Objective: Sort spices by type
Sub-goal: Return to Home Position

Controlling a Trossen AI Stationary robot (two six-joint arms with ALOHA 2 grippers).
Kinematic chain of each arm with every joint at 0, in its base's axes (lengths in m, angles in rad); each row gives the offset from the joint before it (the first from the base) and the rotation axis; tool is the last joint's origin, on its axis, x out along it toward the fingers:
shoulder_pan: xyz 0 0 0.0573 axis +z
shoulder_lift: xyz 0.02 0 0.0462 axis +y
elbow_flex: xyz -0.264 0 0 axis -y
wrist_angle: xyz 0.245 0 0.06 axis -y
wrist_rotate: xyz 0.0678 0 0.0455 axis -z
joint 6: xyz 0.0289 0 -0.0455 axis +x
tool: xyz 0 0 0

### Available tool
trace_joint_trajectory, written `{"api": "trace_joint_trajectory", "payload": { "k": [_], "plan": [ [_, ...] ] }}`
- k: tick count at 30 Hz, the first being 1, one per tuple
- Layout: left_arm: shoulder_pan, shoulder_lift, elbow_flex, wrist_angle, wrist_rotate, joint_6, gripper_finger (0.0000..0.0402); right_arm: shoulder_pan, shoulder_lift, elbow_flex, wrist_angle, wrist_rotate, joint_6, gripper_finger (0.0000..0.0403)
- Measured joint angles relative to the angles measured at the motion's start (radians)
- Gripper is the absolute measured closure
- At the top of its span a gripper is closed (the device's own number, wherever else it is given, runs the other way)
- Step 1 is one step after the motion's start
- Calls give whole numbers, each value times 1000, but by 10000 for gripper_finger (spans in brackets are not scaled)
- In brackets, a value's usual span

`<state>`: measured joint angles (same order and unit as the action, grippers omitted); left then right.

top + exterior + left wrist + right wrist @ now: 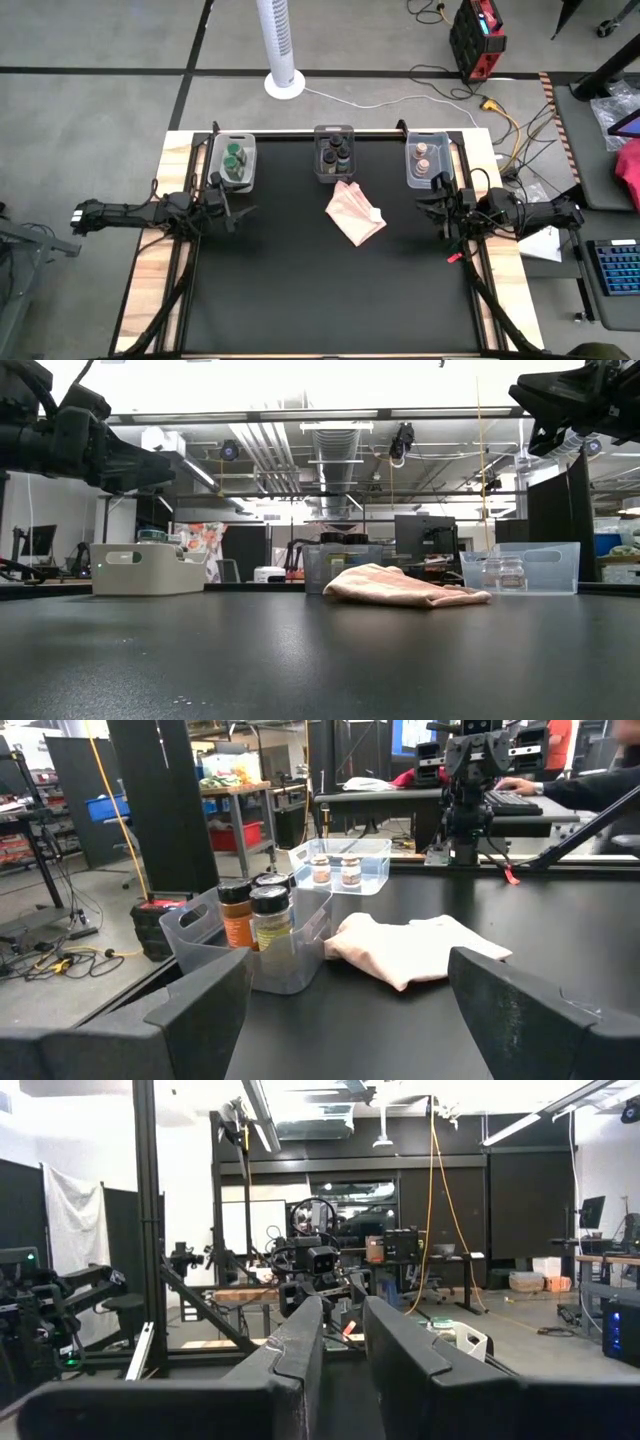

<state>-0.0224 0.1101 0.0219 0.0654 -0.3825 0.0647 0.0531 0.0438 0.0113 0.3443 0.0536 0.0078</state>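
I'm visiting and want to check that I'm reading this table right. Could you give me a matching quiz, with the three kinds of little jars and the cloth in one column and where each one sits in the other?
Things
1. green-lidded jars
2. dark-lidded jars
3. pinkish-tan-lidded jars
4. pink cloth

Places
A. in the middle bin
B. lying on the black table, not in any bin
C. in the white bin on the left arm's side
D. in the clear bin on the right arm's side

Pairs: 1-C, 2-A, 3-D, 4-B
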Motion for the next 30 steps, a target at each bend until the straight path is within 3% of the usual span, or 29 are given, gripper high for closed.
{"api": "trace_joint_trajectory", "payload": {
  "k": [10,30],
  "plan": [
    [0,0,0,0,0,0,82,0,0,0,0,0,0,346],
    [0,0,0,0,0,0,82,0,0,0,0,0,0,305]
  ]
}}
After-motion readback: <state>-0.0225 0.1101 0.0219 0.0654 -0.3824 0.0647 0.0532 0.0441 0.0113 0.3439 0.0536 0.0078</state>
